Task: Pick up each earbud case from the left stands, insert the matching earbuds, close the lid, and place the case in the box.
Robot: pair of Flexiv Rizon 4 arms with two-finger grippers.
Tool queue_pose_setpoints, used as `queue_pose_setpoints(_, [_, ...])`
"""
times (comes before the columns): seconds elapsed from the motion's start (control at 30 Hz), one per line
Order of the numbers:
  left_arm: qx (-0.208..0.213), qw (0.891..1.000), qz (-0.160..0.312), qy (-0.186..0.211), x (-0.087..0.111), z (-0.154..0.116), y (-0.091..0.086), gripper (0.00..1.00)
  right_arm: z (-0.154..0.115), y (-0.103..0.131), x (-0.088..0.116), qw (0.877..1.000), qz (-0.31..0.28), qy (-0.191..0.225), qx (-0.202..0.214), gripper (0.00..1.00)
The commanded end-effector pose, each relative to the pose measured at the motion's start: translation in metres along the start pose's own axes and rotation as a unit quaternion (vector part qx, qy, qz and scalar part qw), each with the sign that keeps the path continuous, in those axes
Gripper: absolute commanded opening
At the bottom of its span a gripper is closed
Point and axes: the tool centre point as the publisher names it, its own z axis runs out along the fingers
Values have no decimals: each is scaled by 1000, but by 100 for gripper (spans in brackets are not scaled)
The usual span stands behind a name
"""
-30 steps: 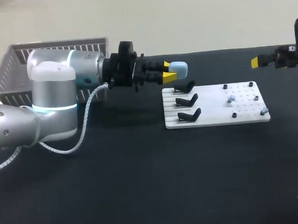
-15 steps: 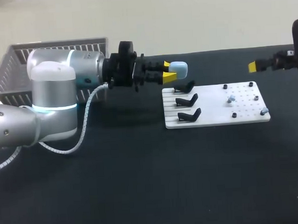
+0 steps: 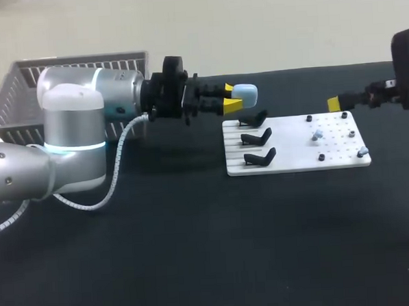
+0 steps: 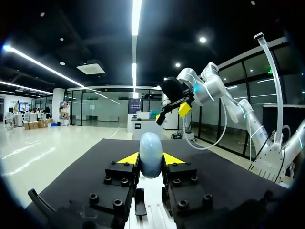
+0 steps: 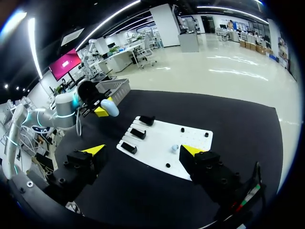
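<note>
My left gripper is shut on a light blue earbud case, held in the air just behind the white board. In the left wrist view the case stands upright between the yellow tips of the gripper. Three black stands on the board's left part are bare. Two small earbuds lie on its pegged right part. My right gripper hovers open above the board's far right corner. From its wrist view the right gripper looks down on the board and an earbud.
A grey slatted basket stands at the back left, behind my left arm, and shows as the basket in the right wrist view. Black tabletop stretches in front of the board. Small black pegs stick up from the board.
My right gripper has moved left and a little down, toward the board's far right corner. The left arm and the case have stayed still.
</note>
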Motion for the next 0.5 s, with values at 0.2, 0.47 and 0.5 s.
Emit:
queue_pose_setpoints(0.2, [-2,1000,1,-1,1,0,-1,0,15,29,-7,999,2,36,33,100])
queue_pose_setpoints(0.47, [-2,1000,1,-1,1,0,-1,0,30,51,-13,998,-13,56,38,100])
queue_pose_setpoints(0.5, [-2,1000,1,-1,1,0,-1,0,32,53,-14,997,-16,59,41,100])
